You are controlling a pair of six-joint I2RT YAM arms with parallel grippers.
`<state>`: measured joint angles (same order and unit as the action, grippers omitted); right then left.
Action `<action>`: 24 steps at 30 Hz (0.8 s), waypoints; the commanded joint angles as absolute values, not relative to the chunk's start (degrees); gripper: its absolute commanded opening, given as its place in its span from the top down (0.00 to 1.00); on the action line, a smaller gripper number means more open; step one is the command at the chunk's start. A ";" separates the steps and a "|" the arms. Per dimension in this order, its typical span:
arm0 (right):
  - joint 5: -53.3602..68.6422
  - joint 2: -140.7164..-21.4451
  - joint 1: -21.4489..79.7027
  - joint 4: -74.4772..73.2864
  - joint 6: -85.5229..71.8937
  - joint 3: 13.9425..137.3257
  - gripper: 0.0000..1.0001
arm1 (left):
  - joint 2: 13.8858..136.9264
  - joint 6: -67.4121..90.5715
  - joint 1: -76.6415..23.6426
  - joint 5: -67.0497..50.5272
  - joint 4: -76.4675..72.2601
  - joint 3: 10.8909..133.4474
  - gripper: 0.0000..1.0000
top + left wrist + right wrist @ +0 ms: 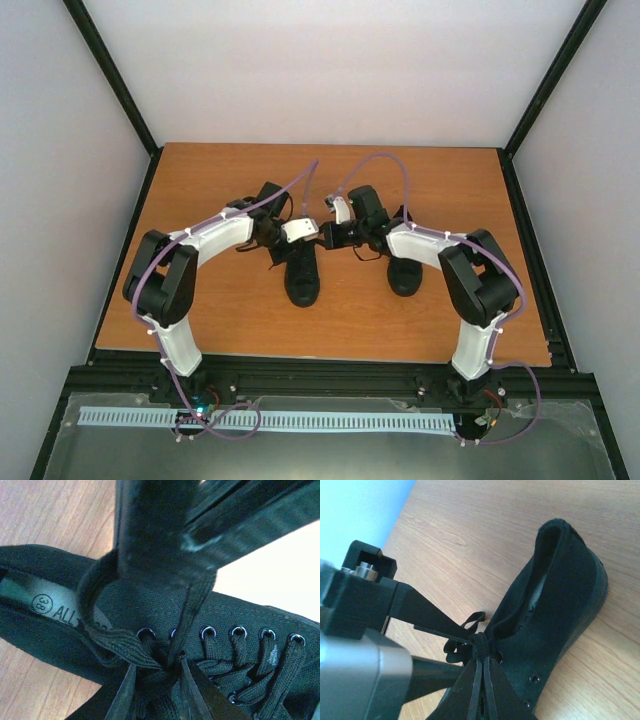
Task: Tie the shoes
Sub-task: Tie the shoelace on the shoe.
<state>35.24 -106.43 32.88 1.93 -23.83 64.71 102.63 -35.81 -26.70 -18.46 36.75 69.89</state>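
Two black sneakers stand on the wooden table. Both grippers meet over the laces of the left shoe (302, 280); the right shoe (405, 275) stands apart, partly under the right arm. My right gripper (482, 649) is shut on the bunched black lace (481, 639) at this shoe's (565, 595) top eyelets. My left gripper (157, 664) has its jaws apart, with the lace crossing (112, 641) between them above the shoe's tongue (250, 612). A lace strand runs up from there to the right gripper's fingers (150, 525). In the top view the left gripper (315, 238) and right gripper (335, 240) nearly touch.
The wooden table (200, 310) is bounded by a black frame and white walls. A small lace loop (475, 620) sits up at the shoe's laces, by the grippers. The left gripper's fingers (430, 617) reach in from the left in the right wrist view.
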 commanded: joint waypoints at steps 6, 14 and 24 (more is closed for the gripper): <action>34.63 -102.38 32.70 0.28 -23.04 62.99 0.97 | 104.27 -36.43 -25.84 -19.31 35.33 69.17 0.83; 34.17 -101.36 32.18 -0.40 -22.55 62.36 0.97 | 105.43 -36.73 -25.41 -19.48 35.48 68.92 0.87; 34.09 -100.13 31.21 -1.14 -22.30 60.80 0.97 | 106.23 -36.99 -25.05 -19.76 35.61 68.82 0.90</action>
<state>34.44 -102.48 31.94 -1.02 -23.14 61.58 104.31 -36.10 -25.50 -19.79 34.35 69.36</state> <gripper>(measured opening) 0.031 0.104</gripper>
